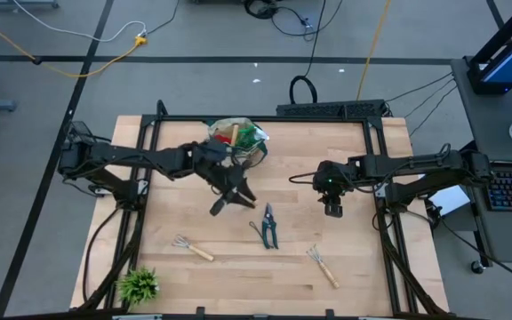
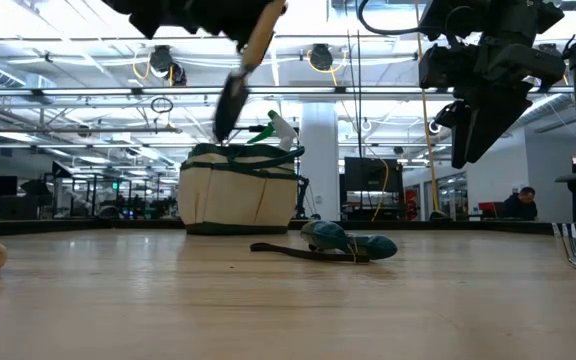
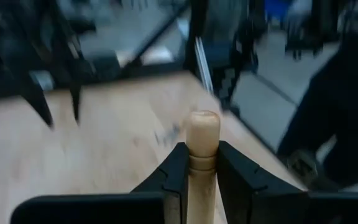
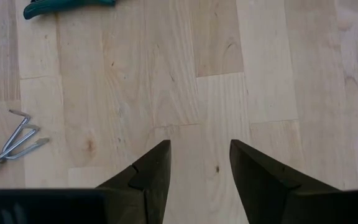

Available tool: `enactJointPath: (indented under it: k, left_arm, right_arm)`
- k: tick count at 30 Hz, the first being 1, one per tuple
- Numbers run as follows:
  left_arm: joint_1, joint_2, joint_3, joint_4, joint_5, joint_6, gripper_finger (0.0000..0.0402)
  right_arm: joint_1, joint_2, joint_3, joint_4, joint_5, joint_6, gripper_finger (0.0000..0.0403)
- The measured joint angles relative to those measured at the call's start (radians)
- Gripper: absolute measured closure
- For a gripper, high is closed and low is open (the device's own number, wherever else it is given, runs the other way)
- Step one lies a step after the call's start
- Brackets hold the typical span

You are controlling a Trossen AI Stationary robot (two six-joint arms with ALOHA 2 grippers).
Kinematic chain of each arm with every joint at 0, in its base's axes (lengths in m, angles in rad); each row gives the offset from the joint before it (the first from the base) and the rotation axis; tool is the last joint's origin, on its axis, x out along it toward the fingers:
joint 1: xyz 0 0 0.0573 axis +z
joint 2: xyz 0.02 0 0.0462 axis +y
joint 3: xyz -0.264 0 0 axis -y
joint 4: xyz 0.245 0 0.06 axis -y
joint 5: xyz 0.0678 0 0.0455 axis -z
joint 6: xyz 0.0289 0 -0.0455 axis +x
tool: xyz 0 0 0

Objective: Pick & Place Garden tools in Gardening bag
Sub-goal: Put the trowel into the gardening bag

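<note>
The beige gardening bag [image 1: 223, 127] with green trim stands at the table's far middle, with a green spray bottle [image 1: 254, 137] and a wooden handle sticking out of it; it also shows in the low view [image 2: 240, 190]. My left gripper [image 1: 236, 188] is just on the near side of the bag, shut on a wooden-handled trowel [image 1: 221, 205]. Green-handled pruning shears [image 1: 268, 227] and two hand rakes [image 1: 192, 248] [image 1: 322, 266] lie flat on the table. My right gripper [image 1: 332, 206] is open and empty above the table, to the right of the shears. My left gripper pinches the trowel's wooden handle [image 3: 202, 163] between its two fingers, just below the handle's rounded free end [image 3: 202, 124]. The trowel is lifted clear of the table and hangs tilted, its dark blade [image 2: 231, 105] lowest, above the bag's rim in the low view.
A small leafy green plant [image 1: 139, 284] stands at the near left corner. Bare wood lies between the shears and the right rake, under my right gripper [image 4: 197, 168]. The table's dark frame [image 1: 376, 169] runs along its edges.
</note>
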Motion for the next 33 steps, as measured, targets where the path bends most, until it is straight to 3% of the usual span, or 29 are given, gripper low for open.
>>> enactJointPath:
  k: [7, 15, 22, 27, 33]
  left_arm:
    - [0.01, 0.0, 0.0, 0.305, -0.051, -0.141, 0.0344]
    - [0.01, 0.0, 0.0, 0.635, -0.363, -0.197, 0.0344]
    - [-0.003, -0.015, 0.0, 0.758, -0.734, -0.143, 0.0344]
    - [-0.039, -0.038, -0.001, 0.754, -1.134, 0.016, 0.0344]
    - [-0.07, -0.06, 0.0, 0.761, -1.541, 0.269, 0.0344]
  right_arm:
    - [0.0, 0.0, 0.0, 0.0, 0.0, 0.0, 0.0248]
    - [0.0, 0.0, 0.0, 0.0, 0.0, 0.0, 0.0248]
    - [0.0, 0.0, 0.0, 0.0, 0.0, 0.0, 0.0248]
    - [0.0, 0.0, 0.0, 0.0, 0.0, 0.0, 0.0248]
    - [0.0, 0.0, 0.0, 0.0, 0.002, 0.0, 0.0248]
